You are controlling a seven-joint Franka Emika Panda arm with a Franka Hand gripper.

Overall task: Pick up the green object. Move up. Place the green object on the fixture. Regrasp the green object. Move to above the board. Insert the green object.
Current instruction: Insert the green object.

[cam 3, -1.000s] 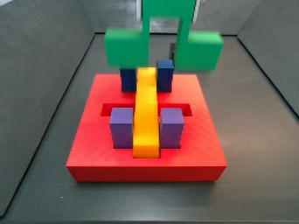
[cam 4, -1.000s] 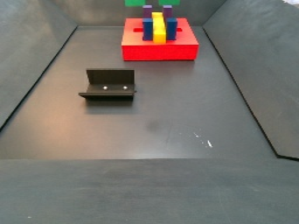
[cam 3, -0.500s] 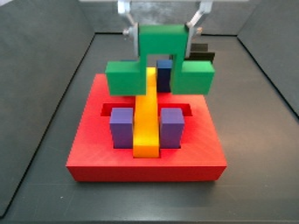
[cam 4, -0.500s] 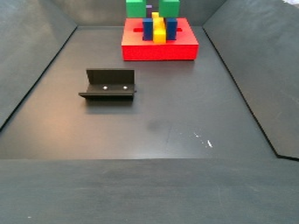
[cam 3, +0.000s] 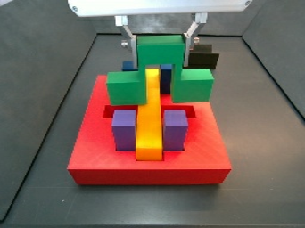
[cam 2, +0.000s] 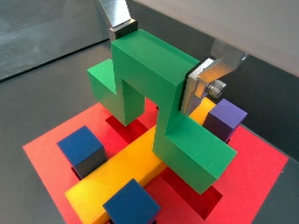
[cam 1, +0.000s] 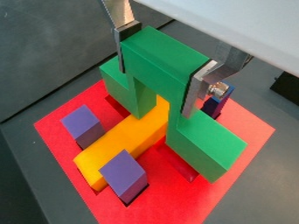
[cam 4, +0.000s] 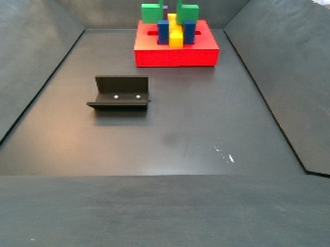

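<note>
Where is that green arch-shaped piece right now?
The claw holds the green piece over the red board's middle, its legs straddling the yellow bar.

gripper (cam 3: 160,42): you see silver finger plates
green arch-shaped matte block (cam 3: 162,71): plain green
thick red square board (cam 3: 149,158): red, carrying yellow bar (cam 3: 149,111)
black L-shaped fixture (cam 4: 120,94): black

You see the pincer (cam 3: 160,40) clamping the green object (cam 3: 161,73) astride the bar (cam 3: 149,111) on the board (cam 3: 149,165); the fixture (cam 4: 120,94) sits well apart on the floor.
</note>
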